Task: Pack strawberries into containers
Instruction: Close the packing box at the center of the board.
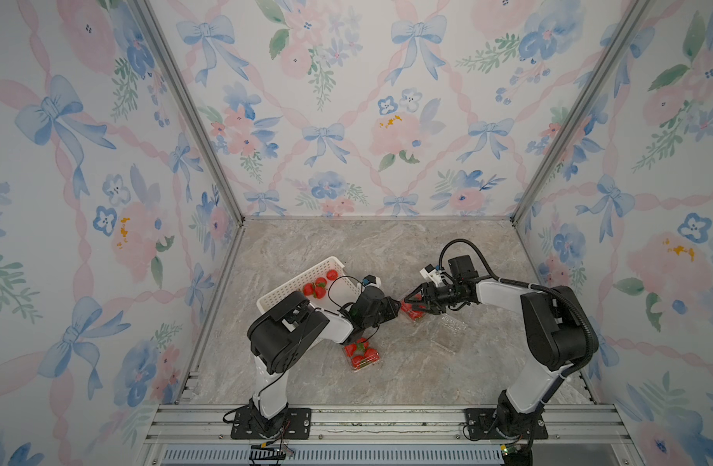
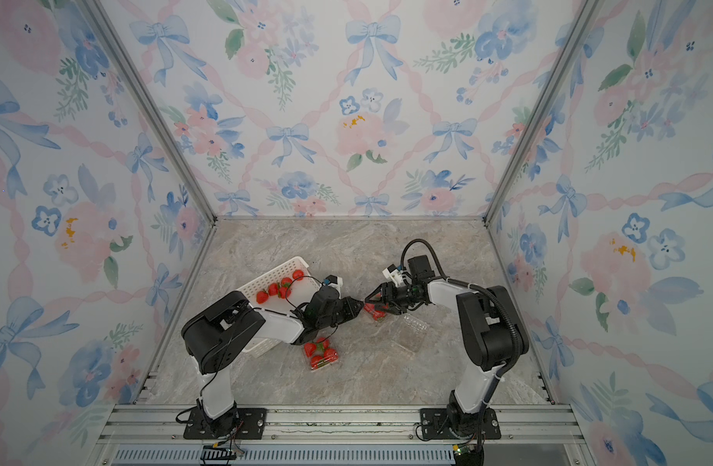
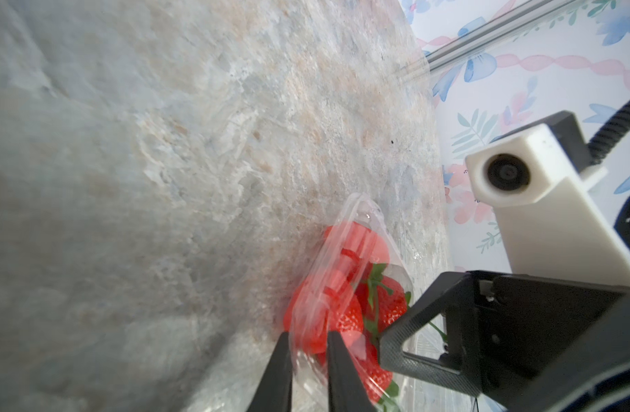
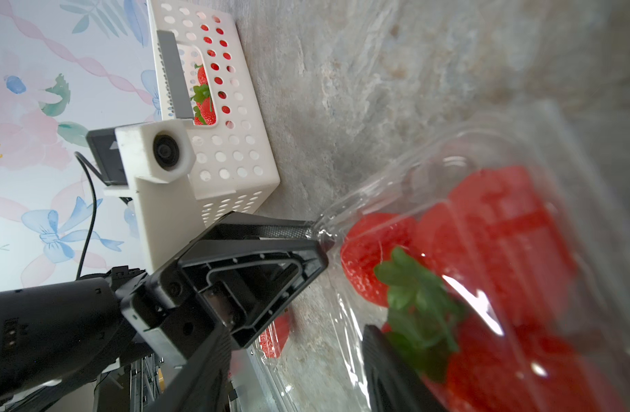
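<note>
Marble-patterned tabletop [image 1: 387, 250] bears a white perforated plastic basket [image 1: 290, 284] with a few glossy red strawberries [image 1: 317, 285] inside. Three thin, clear punnets lie near it. The near punnet [image 1: 350, 363] holds about four berries, the middle punnet [image 3: 342, 249] holds several, and the right punnet [image 1: 447, 331] is empty. The left gripper [image 3: 308, 335], jaws narrow, pinches the middle punnet's crinkled rim. The right gripper [image 1: 412, 303] stands wide over that same punnet.
</note>
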Tool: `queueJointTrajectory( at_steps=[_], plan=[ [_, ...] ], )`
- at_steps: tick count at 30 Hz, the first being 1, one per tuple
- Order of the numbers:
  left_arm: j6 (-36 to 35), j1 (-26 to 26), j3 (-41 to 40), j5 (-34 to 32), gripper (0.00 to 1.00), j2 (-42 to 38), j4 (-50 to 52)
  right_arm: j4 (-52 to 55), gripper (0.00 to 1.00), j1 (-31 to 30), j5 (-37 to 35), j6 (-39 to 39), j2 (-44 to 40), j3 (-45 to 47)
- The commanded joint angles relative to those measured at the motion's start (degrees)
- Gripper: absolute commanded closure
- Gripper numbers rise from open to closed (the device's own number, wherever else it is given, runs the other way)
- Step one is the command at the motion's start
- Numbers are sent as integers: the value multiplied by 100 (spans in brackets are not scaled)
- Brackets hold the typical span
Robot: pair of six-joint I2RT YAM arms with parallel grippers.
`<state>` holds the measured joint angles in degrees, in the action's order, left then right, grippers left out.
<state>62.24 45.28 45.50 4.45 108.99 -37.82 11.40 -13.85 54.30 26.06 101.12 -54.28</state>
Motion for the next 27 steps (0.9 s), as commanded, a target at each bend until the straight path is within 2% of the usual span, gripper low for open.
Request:
queueJointTrajectory(
  at_steps=[1,5,10,12,27],
  plan=[
    [-25,-37,-3,114,83,127,219,336,39,93,-218,-162,-145,102],
    [-41,-39,-5,118,84,120,207,353,38,106,-210,-167,-178,71],
    [-90,-35,-53,71,59,-15,212,363,38,110,-207,-172,-194,33],
    [-152,-36,-91,16,53,-144,214,347,37,102,-199,-165,-233,32],
    [-236,-32,-173,-66,50,-415,195,231,36,119,-138,-56,-470,-105]
  ],
)
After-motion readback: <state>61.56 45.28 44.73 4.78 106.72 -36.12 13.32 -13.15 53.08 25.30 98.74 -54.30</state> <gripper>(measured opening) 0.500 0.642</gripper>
